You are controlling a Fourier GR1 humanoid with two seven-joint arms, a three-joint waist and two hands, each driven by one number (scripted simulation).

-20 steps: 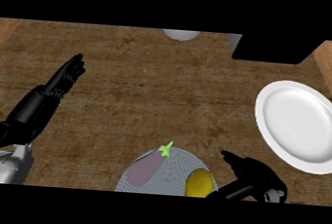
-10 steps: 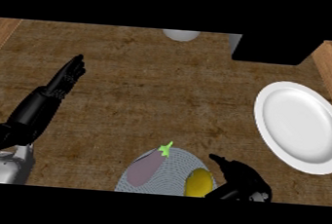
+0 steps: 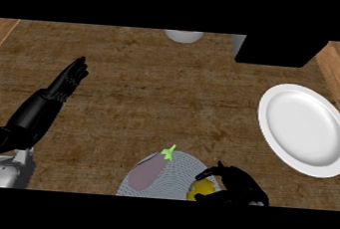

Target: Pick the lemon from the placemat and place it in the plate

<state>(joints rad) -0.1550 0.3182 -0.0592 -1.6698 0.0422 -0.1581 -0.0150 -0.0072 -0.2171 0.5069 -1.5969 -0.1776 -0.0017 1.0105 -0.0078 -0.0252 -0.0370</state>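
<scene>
From my remote station, the head view looks steeply down on the brown wooden table [image 3: 175,87]. At its lower edge lies the round grey placemat [image 3: 170,179], carrying a purplish eggplant [image 3: 149,172] with a green stem at its left and the yellow lemon [image 3: 200,190] at its right rim. My right hand [image 3: 234,187] sits right on the lemon, black fingers curled over and around it, hiding most of the fruit; whether it is lifted off the mat I cannot tell. The white plate [image 3: 305,128] lies well apart, up at the table's right, with bare wood between it and the mat. Beyond it a black box [image 3: 279,50] stands at the far edge, with a pale round vessel [image 3: 183,35] to its left, cut off by the frame. My left hand [image 3: 66,82] rests at the left, fingers straight, holding nothing. Against half a second ago, the right hand has slid further left onto the lemon and closed around it; the left hand, eggplant and plate are unchanged.
</scene>
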